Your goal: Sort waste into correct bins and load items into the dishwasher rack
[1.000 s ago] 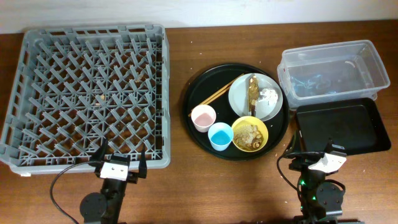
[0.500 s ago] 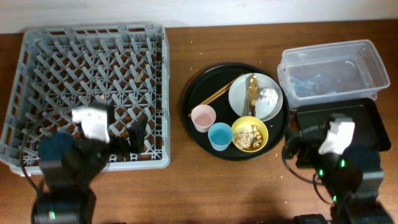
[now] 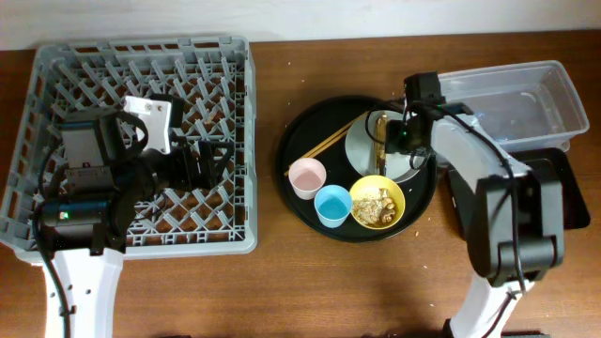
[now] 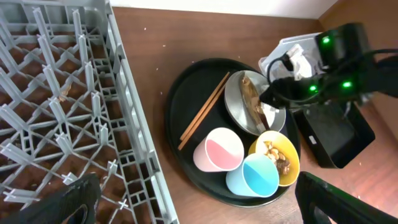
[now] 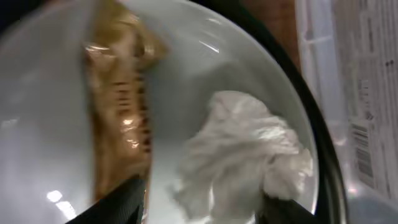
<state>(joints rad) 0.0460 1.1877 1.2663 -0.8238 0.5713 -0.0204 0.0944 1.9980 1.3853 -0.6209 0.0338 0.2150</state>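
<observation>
How many of each thing there is

Just under the right gripper (image 3: 399, 131): one round white plate (image 3: 362, 143), one crumpled white tissue (image 5: 242, 155) and one thin golden-brown wrapper strip (image 5: 118, 124). Near that gripper: two thin wooden chopsticks (image 3: 324, 145), one small pink cup (image 3: 307, 176), one small blue cup (image 3: 332, 205), one yellow bowl (image 3: 401, 208) with one heap of brown crumbly scraps (image 3: 376, 200), one big round black tray (image 3: 300, 141), one clear plastic tub (image 3: 554, 94) and one flat black tray (image 3: 563, 202). Under the left gripper (image 3: 214, 161): one big grey plastic rack (image 3: 141, 44).
</observation>
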